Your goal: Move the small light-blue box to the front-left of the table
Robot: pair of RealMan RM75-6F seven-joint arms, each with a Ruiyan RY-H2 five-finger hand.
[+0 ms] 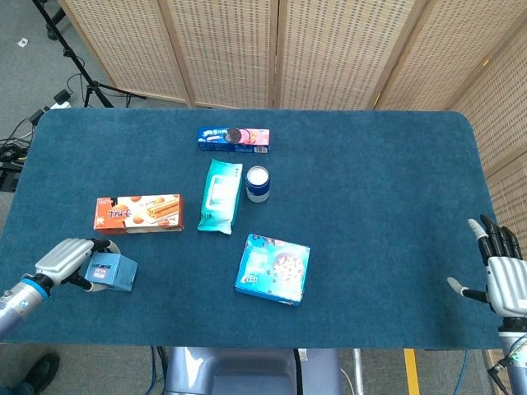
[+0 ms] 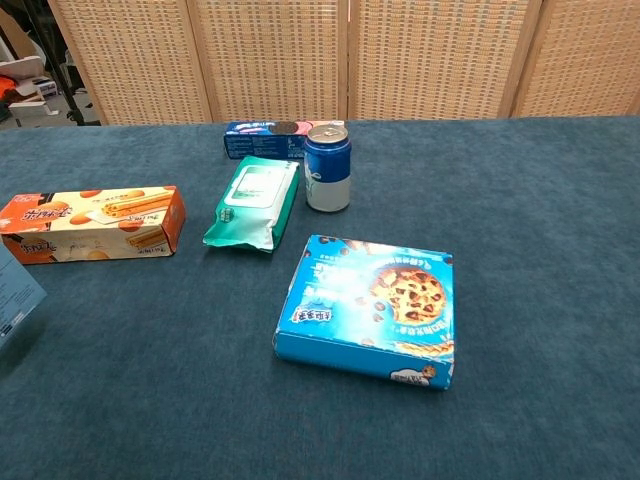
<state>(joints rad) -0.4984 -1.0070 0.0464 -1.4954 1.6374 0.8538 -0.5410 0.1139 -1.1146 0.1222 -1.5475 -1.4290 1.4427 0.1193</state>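
The small light-blue box (image 1: 113, 271) is at the front-left of the blue table, and my left hand (image 1: 63, 259) grips it from its left side. Whether the box touches the cloth I cannot tell. In the chest view only an edge of the box (image 2: 18, 297) shows at the far left, and the left hand is out of frame there. My right hand (image 1: 501, 271) hovers off the table's front-right corner, fingers spread, holding nothing.
An orange biscuit box (image 1: 138, 213) lies just behind the light-blue box. A green wipes pack (image 1: 219, 195), a blue can (image 1: 258, 183) and an Oreo box (image 1: 234, 138) sit mid-table. A blue cookie box (image 1: 272, 269) lies near the front centre.
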